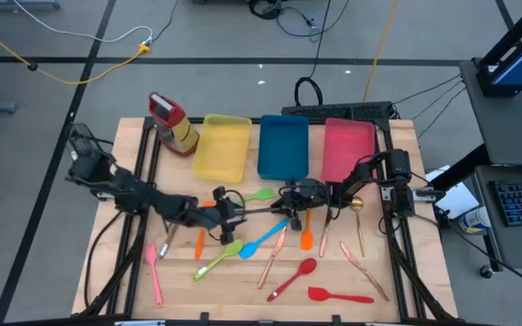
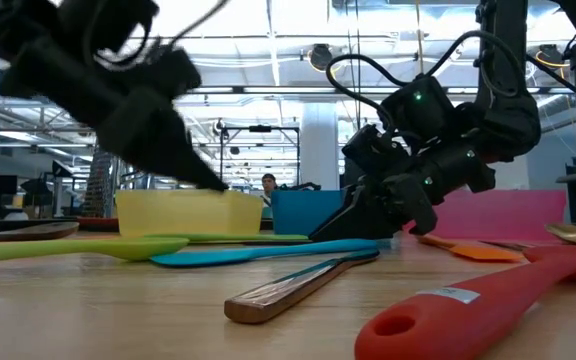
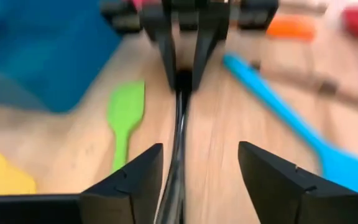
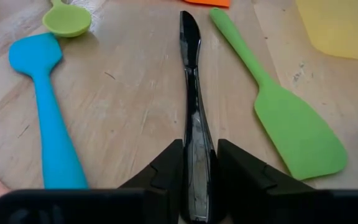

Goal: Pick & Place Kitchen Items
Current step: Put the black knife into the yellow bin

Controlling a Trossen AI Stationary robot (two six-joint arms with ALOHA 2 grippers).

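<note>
A slim black metal utensil (image 1: 261, 209) lies between my two grippers at mid-table, running left to right. My right gripper (image 1: 290, 201) is shut on its right end, as the right wrist view (image 4: 197, 177) shows. My left gripper (image 1: 234, 210) is open at its left end, one finger on either side of it (image 3: 201, 180); I cannot tell whether they touch it. A green spatula (image 4: 291, 124), a blue spatula (image 4: 48, 112) and a green spoon (image 4: 67, 22) lie flat on the wood beside it. My right gripper pinches the black utensil's right end (image 4: 196, 146) between its two fingers. The fingers come low from the table's right side and lie along the utensil. The utensil sticks out about level toward the left gripper; whether its free end (image 4: 188, 22) rests on the table, I cannot tell.
Yellow (image 1: 223, 145), blue (image 1: 284, 145) and pink (image 1: 347, 149) trays stand along the far side, with a red-capped bottle (image 1: 172, 122) at their left. Several utensils lie nearer: orange (image 1: 306, 237), red spoon (image 1: 295, 276), red spatula (image 1: 338, 295), pink (image 1: 155, 272), wooden (image 1: 275, 255), gold (image 1: 358, 213).
</note>
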